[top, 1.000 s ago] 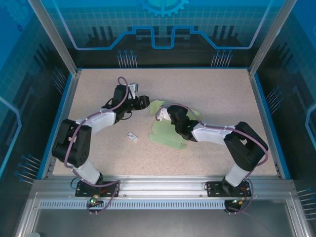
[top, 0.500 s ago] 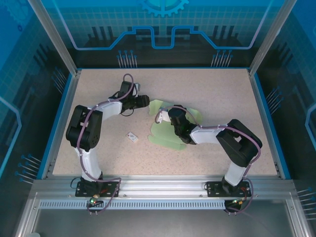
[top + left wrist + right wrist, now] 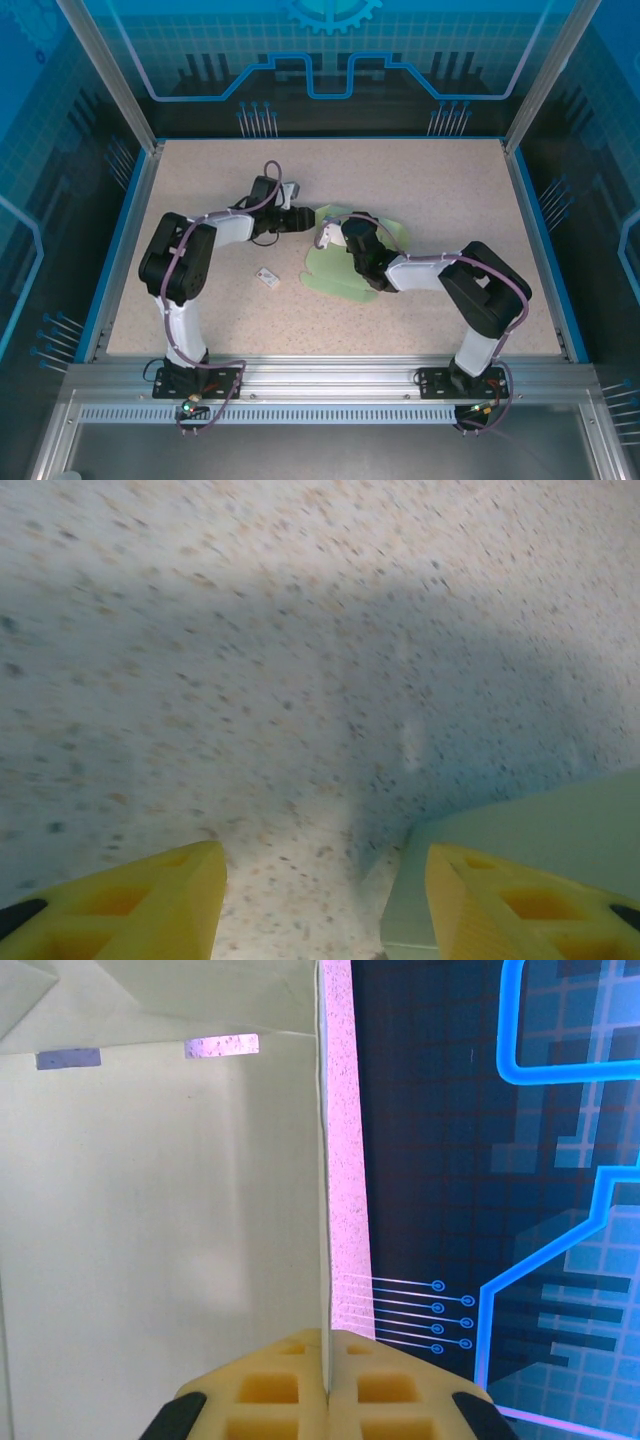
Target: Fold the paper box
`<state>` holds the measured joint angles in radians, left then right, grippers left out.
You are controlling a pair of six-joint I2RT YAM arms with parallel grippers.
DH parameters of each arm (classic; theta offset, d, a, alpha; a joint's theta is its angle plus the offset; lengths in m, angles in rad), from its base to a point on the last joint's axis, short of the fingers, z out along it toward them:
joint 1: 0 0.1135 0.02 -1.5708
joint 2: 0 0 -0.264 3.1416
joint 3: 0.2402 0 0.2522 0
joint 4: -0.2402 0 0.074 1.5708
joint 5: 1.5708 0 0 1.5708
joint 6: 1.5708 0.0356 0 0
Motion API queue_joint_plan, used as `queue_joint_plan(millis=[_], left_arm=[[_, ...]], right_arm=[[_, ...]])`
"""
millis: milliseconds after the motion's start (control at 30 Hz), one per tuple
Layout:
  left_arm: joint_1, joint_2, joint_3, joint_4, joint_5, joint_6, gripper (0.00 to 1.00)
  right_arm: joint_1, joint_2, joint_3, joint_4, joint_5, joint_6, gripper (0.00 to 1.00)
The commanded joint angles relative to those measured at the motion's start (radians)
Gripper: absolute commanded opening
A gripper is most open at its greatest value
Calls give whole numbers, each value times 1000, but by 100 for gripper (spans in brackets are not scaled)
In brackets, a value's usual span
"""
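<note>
Looks early in the fold. Near the middle of the table [image 3: 450,180], just one box [image 3: 332,272]: a pale green die-cut sheet, mostly flat, with flaps spread out and no walls locked or top closed. Done so far, as far as can be judged: one panel lifted on edge and pinched between the pressed-together fingers of the right gripper [image 3: 327,1345], with the card's thin edge running straight up from the pads in the wrist view. Left to do, probably: nearly everything, meaning raising the other sides, tucking the flaps and closing the shape. At the sheet's far-left corner, the left gripper [image 3: 320,865], fingers apart and holding nothing, low over the speckled surface, with a corner of green card just beside one finger; touching or not, cannot tell. Seems placed to take or press that corner, though that is only a guess. By count: one box, one small white tag [image 3: 267,278] lying apart on the table to the sheet's left, two grippers, two arms.
</note>
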<state>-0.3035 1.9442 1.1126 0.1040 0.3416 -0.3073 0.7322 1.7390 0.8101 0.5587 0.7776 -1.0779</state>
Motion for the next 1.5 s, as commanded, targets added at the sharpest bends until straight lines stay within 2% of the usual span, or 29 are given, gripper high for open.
queue_joint_plan(millis=[0,267,900,1467], left_arm=[[-33,-39,-39,74,56,44,56],[-59,-63,-78,102,67,68,56],[-65,-78,-168,276,204,88,56],[-72,15,-77,300,224,118,58]], right_arm=[[-11,-35,-15,-3,-10,25,5],[-15,-47,-16,-32,-22,61,5],[-33,-82,6,-146,-79,155,5],[-63,-118,35,-276,-179,259,5]])
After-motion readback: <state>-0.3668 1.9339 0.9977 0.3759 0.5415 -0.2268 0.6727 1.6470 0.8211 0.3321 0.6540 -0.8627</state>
